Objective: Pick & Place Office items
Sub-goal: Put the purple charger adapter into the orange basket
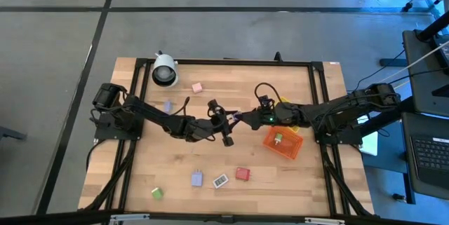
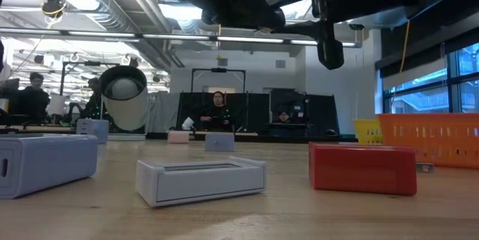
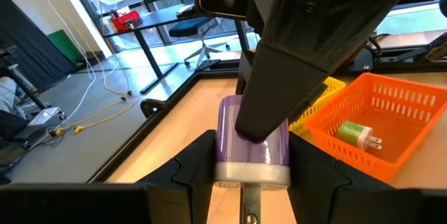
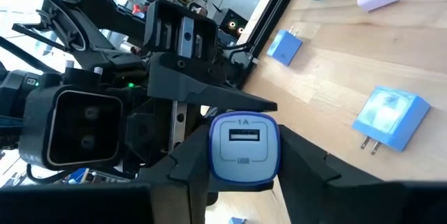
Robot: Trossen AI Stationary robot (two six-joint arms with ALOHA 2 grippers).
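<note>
A lavender USB charger [image 1: 236, 117] sits above the middle of the table, between both grippers. My left gripper [image 1: 226, 123] reaches in from the left and my right gripper [image 1: 244, 118] from the right, each shut on it. In the left wrist view the charger [image 3: 234, 130] stands between my own fingers, with the right gripper's finger [image 3: 279, 91] over it. The right wrist view shows its USB face [image 4: 243, 144] and the left gripper [image 4: 183, 49] behind. Other small pieces lie flat on the table: pink [image 1: 197, 87], lavender [image 1: 168, 105], blue [image 1: 198, 178], white [image 1: 220, 181], red [image 1: 243, 174], green [image 1: 156, 193]. My left gripper pinches the charger between its two fingers, on the body's sides near the white pronged end [image 3: 251, 174]. It comes level from the table's left. The charger is lifted clear of the table. My right gripper pinches the same charger between its two fingers, on the sides of the USB-port end [image 4: 218, 155]. It comes level from the table's right, facing the left gripper. One finger [image 3: 279, 91] lies over the charger's lavender body.
An orange bin [image 1: 289, 148] with a green-and-white plug [image 3: 357, 135] in it stands right of centre, below the right arm. A yellow bin [image 3: 323, 93] is behind it. A white cylinder with a dark face [image 1: 165, 71] stands at the far left. A white and a red piece lie at the near middle.
</note>
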